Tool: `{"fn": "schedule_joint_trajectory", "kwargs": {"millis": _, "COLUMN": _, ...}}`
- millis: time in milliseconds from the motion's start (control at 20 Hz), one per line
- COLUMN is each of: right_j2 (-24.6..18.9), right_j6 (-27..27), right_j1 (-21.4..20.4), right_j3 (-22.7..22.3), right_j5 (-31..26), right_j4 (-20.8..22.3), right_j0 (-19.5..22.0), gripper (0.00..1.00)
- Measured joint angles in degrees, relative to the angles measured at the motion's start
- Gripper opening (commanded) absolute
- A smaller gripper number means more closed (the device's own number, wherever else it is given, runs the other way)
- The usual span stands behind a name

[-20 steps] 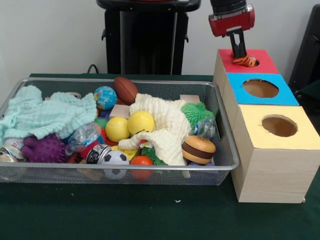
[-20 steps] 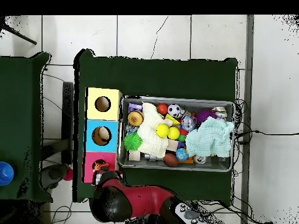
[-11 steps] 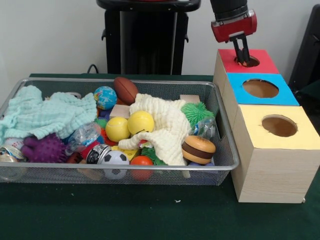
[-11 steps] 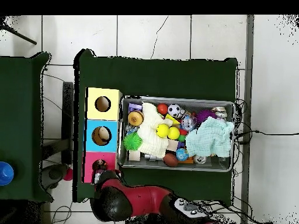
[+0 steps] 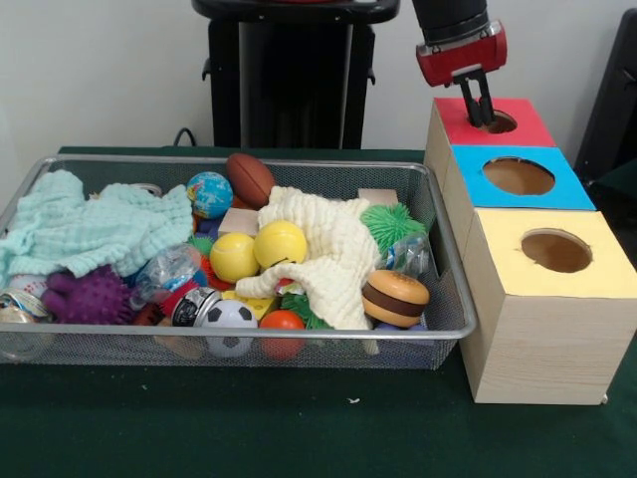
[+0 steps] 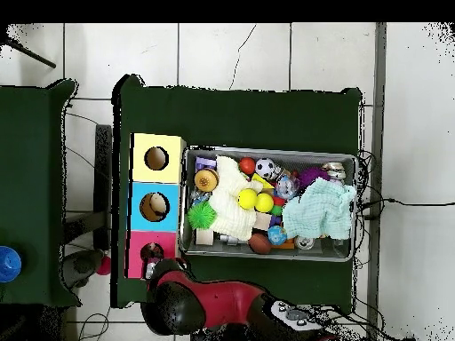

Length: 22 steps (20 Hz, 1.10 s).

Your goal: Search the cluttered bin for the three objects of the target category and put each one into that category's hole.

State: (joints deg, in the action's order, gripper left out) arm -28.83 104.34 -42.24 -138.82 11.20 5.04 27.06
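Red hole (image 5: pixel 495 121) beneath lowered end effector (image 5: pixel 482 112).

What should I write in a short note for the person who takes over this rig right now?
Gripper: over the hole of the red box, nothing seen between its fingers; open or shut is hard to tell.
Boxes: red, blue box, yellow box stand in a row beside the wire bin.
Bin: still cluttered, with balls, two cloths, a toy burger and more.
Done: cannot tell from here what is in the holes.
Left: probably go back to the bin for the next target object.
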Motion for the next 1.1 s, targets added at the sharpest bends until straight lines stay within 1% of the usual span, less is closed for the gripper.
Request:
{"fn": "schedule_joint_trajectory", "kwargs": {"millis": 150, "right_j2": 0.0, "right_j6": 0.0, "right_j1": -2.9, "right_j3": 0.0, "right_j5": -4.4, "right_j4": 0.0, "right_j0": -0.2, "gripper": 0.00}}
{"fn": "schedule_joint_trajectory", "kwargs": {"millis": 350, "right_j2": 0.0, "right_j6": 0.0, "right_j1": -7.2, "right_j3": 0.1, "right_j5": -12.3, "right_j4": 0.1, "right_j0": -0.2, "gripper": 0.00}}
{"fn": "schedule_joint_trajectory", "kwargs": {"millis": 500, "right_j2": 0.1, "right_j6": 0.0, "right_j1": -8.9, "right_j3": 0.3, "right_j5": -15.5, "right_j4": 0.1, "right_j0": -0.2, "gripper": 0.00}}
{"fn": "schedule_joint_trajectory", "kwargs": {"millis": 650, "right_j2": 0.3, "right_j6": 0.0, "right_j1": -10.1, "right_j3": 0.8, "right_j5": -17.0, "right_j4": 0.1, "right_j0": -0.2, "gripper": 0.00}}
{"fn": "schedule_joint_trajectory", "kwargs": {"millis": 800, "right_j2": 1.7, "right_j6": 0.0, "right_j1": -10.8, "right_j3": 2.0, "right_j5": -17.0, "right_j4": 1.3, "right_j0": -1.1, "gripper": 0.00}}
{"fn": "schedule_joint_trajectory", "kwargs": {"millis": 900, "right_j2": 3.8, "right_j6": 0.0, "right_j1": -11.1, "right_j3": 3.5, "right_j5": -16.6, "right_j4": 3.6, "right_j0": -2.5, "gripper": 0.00}}
{"fn": "schedule_joint_trajectory", "kwargs": {"millis": 1100, "right_j2": 6.5, "right_j6": 0.0, "right_j1": -11.2, "right_j3": 5.3, "right_j5": -15.2, "right_j4": 6.9, "right_j0": -3.7, "gripper": 0.00}}
